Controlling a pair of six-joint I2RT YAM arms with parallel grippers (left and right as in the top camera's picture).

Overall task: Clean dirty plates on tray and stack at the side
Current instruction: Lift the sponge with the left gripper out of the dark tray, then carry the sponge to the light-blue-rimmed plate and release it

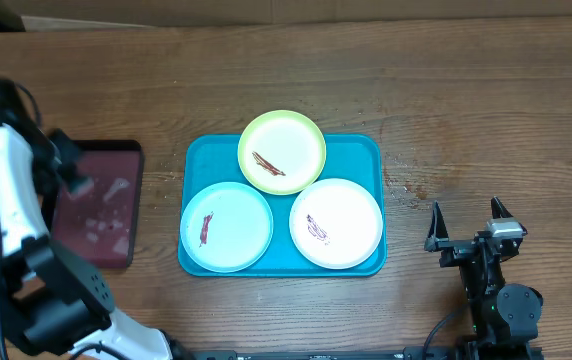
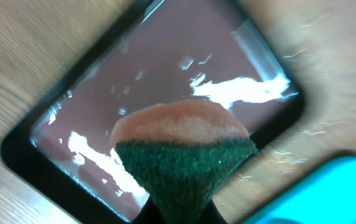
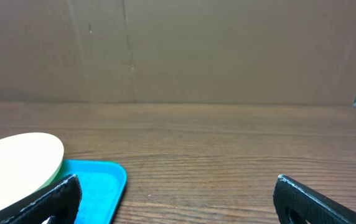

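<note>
The turquoise tray [image 1: 366,150] lies mid-table and holds three smeared plates: a lime green plate [image 1: 282,151] at the back, a light blue plate [image 1: 226,226] front left, and a white plate [image 1: 336,222] front right. My left gripper [image 1: 69,168] is left of the tray and is shut on a green-and-orange sponge [image 2: 181,149], held over a dark maroon tray. My right gripper [image 1: 469,228] is open and empty to the right of the turquoise tray. The right wrist view shows the tray's corner [image 3: 106,180] and the green plate's edge [image 3: 22,158] at lower left.
The dark maroon black-rimmed tray [image 1: 101,215] lies at the left with wet patches on it; in the left wrist view it [image 2: 165,68] fills the frame, with the turquoise tray's corner [image 2: 333,193] at lower right. Bare wood lies around the right gripper.
</note>
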